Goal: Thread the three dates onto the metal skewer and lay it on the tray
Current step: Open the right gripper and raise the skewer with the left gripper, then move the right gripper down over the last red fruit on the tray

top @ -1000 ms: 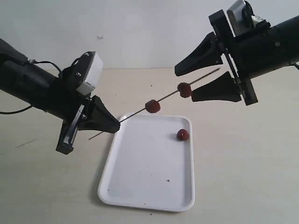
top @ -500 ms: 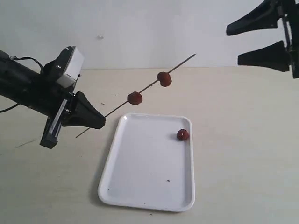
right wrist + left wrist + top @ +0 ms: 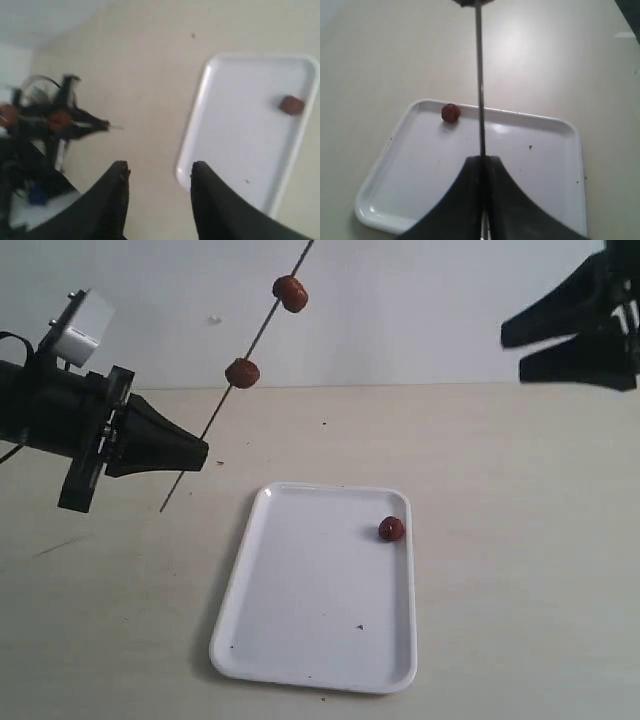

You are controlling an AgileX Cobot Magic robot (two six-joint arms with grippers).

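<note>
Left gripper (image 3: 198,452) is pinched tight on the skewer (image 3: 225,405) near its lower end, with a short tail poking out below the jaws. The rod is tilted steeply, its free tip running up past the top edge of the exterior view. My read: that angle clears the loaded end off the table (image 3: 500,540) and lets gravity seat the fruit down the shaft instead of off the tip. Lower threaded date (image 3: 242,373) and upper threaded date (image 3: 291,293) are both on the rod, apart from each other and well above the tray (image 3: 232,600). Third date (image 3: 391,529) lies loose in the tray, just beside the rim near a corner on the right gripper's side. Right gripper (image 3: 513,352) is spread and holds nothing. It sits high and off to the right, well apart from rod and tray, and its wrist cam looks down on both. Left arm reaches in roughly level, fingers pointing toward the tray. Two of three are threaded. I judge the loose date is next, and being so near the rim makes it an awkward pinch.
</note>
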